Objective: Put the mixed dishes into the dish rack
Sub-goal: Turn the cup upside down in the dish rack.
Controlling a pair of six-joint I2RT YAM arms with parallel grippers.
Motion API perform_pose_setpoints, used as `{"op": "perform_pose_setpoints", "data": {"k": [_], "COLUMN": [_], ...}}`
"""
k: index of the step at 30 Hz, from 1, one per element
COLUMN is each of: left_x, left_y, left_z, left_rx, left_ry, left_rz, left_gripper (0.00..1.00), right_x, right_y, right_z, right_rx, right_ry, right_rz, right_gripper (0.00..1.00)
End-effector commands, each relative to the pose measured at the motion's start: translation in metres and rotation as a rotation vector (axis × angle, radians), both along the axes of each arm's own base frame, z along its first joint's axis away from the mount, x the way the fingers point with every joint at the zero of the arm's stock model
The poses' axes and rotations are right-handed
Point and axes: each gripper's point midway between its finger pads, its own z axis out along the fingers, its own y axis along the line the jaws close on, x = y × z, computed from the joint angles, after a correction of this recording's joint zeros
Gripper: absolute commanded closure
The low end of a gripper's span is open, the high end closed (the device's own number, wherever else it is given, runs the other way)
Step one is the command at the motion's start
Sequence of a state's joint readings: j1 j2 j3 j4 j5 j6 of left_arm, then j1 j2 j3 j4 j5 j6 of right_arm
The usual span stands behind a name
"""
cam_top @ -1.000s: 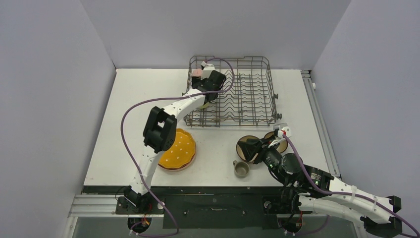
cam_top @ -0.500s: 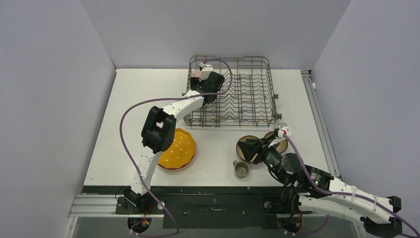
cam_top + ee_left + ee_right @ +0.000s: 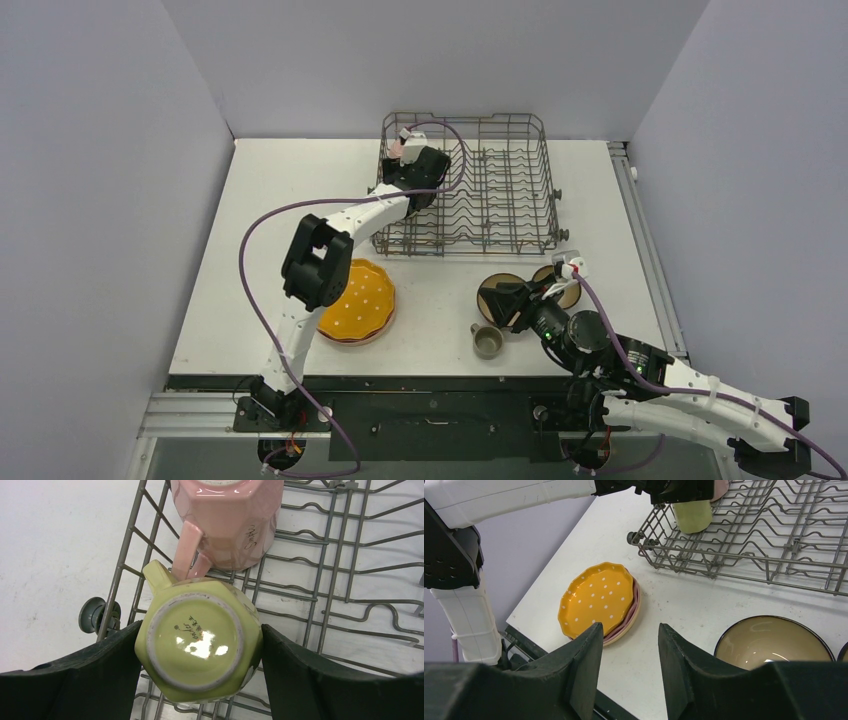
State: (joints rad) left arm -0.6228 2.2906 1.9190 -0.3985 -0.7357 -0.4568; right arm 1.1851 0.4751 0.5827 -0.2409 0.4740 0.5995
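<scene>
The pale yellow mug (image 3: 197, 645) stands upside down in the left end of the dish rack (image 3: 548, 170), right beside the upside-down pink mug (image 3: 230, 520). My left gripper (image 3: 201, 627) reaches down into the rack (image 3: 325, 580), and its fingers touch both sides of the yellow mug. My right gripper (image 3: 630, 627) is open and empty above the table, near a brown bowl (image 3: 769, 642). The orange dotted plate (image 3: 597, 598) lies on the pink plate (image 3: 634, 611). The small grey-olive cup (image 3: 487, 341) stands near the front.
A second brown bowl (image 3: 567, 293) is mostly hidden behind my right wrist. The rack's wheel (image 3: 95, 617) sits at its near left corner. Grey walls enclose the table on three sides.
My left gripper has shifted slightly left and toward the front inside the rack with the yellow mug. The right arm has barely moved.
</scene>
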Motion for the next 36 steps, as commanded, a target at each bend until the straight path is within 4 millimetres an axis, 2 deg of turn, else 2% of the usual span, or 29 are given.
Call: {"op": "perform_pose_setpoints", "data": {"k": [1,4,8,24,27,36], "left_x": [0.002,0.001,0.001,-0.009,-0.012,-0.027], "left_y": [0.012,0.012,0.012,0.014,0.015,0.013], "left_z": [0.022,0.023,0.026,0.034,0.037,0.055], "left_rx": [-0.035,-0.037,-0.038,-0.043,-0.044,-0.060], "left_ry": [-0.037,-0.039,-0.040,-0.037,-0.038,-0.053], "left_rz": [0.031,0.032,0.031,0.020,0.017,-0.005], "left_gripper": [0.65,0.54,0.43,0.15,0.01,0.04], "right_x": [0.000,-0.001,-0.002,-0.004,-0.004,-0.006], "right_y": [0.000,0.001,0.002,0.001,0.000,-0.011], "right_z": [0.007,0.007,0.007,0.016,0.018,0.023], "right_rx": [0.039,0.040,0.041,0.050,0.047,0.050], "right_ry": [-0.003,-0.002,0.000,0.004,0.005,0.014], "right_rz": [0.002,0.007,0.010,0.020,0.017,-0.003], "right_gripper": [0.59,0.59,0.59,0.59,0.59,0.57]}}
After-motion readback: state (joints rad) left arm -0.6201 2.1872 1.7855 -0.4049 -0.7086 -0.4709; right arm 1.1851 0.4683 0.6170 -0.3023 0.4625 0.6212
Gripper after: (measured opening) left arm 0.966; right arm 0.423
